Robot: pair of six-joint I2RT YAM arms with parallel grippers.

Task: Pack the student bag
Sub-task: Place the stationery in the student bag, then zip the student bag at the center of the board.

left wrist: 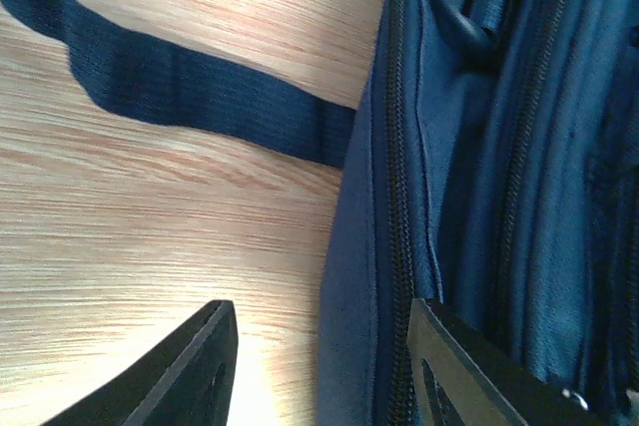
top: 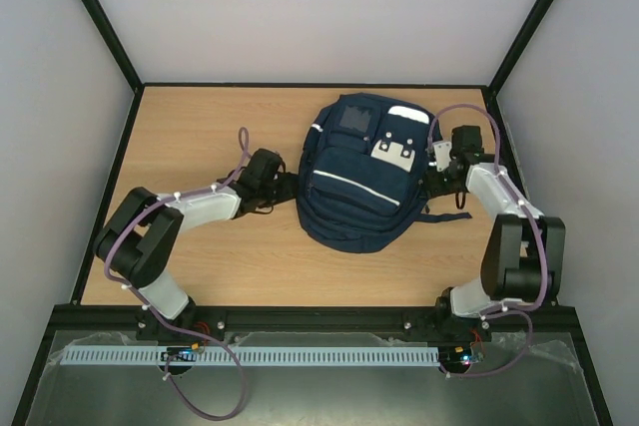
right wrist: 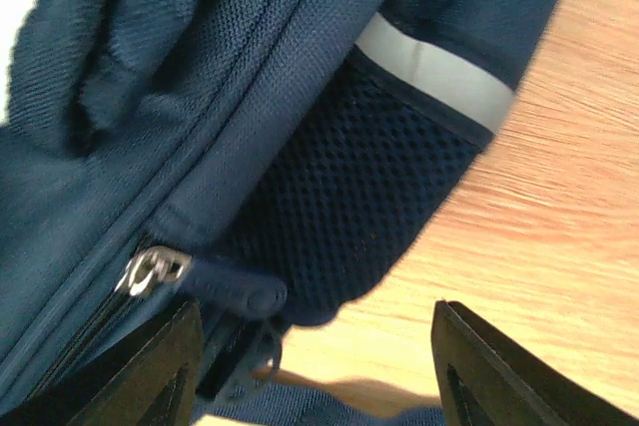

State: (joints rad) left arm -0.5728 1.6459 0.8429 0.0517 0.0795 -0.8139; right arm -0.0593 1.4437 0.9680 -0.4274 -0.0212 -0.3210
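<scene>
Top external view: the student bag (top: 354,182) lies on a light wooden table (top: 200,137) between pale walls; writing on its white patch (top: 396,152) is too small to read. The left gripper (left wrist: 321,311) and right gripper (right wrist: 318,311) flank the bag, jaws apart.

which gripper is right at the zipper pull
The right gripper: the blue zipper pull lies just ahead of it, by the mesh pocket. The left gripper faces a strap instead.

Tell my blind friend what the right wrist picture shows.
The side of the navy student bag fills the view: a blue zipper pull, a mesh pocket and a white strip. The right tool stands open at the bottom, over a wooden table.
</scene>
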